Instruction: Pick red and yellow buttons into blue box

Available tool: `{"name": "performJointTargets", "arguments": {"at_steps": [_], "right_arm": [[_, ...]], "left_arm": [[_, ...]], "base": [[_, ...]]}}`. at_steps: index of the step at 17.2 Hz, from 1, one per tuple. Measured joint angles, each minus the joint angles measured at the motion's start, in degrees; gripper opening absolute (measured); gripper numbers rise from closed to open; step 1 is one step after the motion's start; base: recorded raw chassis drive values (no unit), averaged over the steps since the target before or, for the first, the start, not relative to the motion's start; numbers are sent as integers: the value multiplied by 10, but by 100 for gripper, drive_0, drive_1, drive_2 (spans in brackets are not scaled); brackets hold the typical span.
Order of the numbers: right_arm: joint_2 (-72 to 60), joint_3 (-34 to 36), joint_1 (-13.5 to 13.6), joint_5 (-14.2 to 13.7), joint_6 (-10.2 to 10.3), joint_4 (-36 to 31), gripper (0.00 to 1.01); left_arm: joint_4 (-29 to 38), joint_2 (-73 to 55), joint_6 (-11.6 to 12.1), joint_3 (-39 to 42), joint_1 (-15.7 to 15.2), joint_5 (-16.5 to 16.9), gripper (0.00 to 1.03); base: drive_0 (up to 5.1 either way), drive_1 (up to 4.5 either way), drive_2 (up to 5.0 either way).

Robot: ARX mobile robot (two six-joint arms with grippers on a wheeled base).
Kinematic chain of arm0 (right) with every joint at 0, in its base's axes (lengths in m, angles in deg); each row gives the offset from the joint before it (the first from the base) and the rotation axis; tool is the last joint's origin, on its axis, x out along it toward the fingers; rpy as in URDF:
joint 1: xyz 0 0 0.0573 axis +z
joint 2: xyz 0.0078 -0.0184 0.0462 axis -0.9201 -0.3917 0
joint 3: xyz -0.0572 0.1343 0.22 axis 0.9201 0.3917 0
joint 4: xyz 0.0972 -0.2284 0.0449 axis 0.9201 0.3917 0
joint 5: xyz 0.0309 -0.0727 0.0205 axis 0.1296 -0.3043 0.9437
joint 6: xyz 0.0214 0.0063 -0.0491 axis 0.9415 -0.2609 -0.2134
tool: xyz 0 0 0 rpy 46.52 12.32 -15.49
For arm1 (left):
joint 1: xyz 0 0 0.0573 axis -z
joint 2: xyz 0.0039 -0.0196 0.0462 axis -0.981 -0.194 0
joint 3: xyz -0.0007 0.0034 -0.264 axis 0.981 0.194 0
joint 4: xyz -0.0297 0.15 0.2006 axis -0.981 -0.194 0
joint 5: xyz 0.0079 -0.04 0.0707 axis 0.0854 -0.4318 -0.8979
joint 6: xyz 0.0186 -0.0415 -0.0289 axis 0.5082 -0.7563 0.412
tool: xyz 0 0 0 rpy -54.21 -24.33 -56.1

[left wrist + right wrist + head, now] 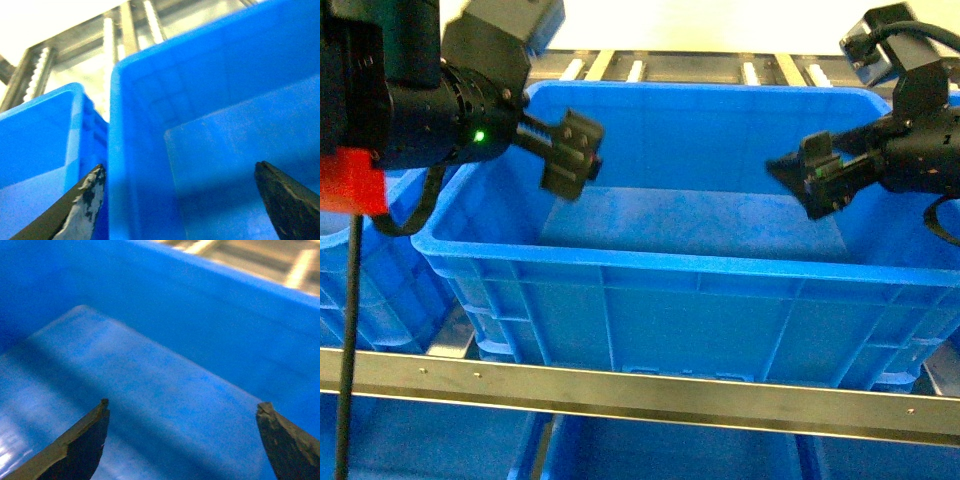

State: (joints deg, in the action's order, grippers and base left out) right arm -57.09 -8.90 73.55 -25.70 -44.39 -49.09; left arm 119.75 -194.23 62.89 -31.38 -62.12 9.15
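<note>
Both arms hover over the blue box [660, 290], left pincer [570, 155] and right pincer [810, 175] wide, empty.

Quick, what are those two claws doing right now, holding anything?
Left gripper: open, holding nothing, over the blue box.
Right gripper: open, holding nothing.

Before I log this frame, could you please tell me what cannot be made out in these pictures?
- Red and yellow buttons: in no view.
- Blue box floor, head view: near strip hidden behind its front wall.
- Left end effector and right end effector, wrist views: only fingertips show; the bottom edge cuts off the rest.
</note>
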Motion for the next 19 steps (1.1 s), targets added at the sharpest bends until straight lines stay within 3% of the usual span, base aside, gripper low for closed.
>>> {"name": "performJointTargets", "arguments": {"at_steps": [1,3,7,8,9,13,14,16,17,19], "right_arm": [[5,38,4,-87,30,-86,84],[17,88,6,-158,56,-157,76],[41,158,3,-242,82,-236,65],[56,188,-4,-269,92,-267,60],[101,240,-15,-291,107,-317,47],[211,374,-22,-281,118,-342,6],[235,408,-30,-277,120,-340,2],[303,455,-42,-264,120,-335,2],[322,468,-55,-243,120,-331,2],[376,511,-67,-244,120,-306,2]], "left_arm": [[79,3,-37,32,-2,-23,84],[149,14,-74,78,-9,-25,77],[221,41,-116,147,-26,-22,66],[248,56,-132,176,-35,-19,61],[291,99,-157,224,-55,-11,48],[306,201,-177,347,-78,31,8],[346,208,-181,381,-91,37,2],[326,257,-183,432,-106,50,2],[320,276,-183,443,-108,55,2],[296,339,-183,470,-120,66,2]], "base": [[0,0,0],[0,0,0],[0,0,0],[0,0,0],[0,0,0],[0,0,0],[0,0,0],[0,0,0],[0,0,0],[0,0,0]]}}
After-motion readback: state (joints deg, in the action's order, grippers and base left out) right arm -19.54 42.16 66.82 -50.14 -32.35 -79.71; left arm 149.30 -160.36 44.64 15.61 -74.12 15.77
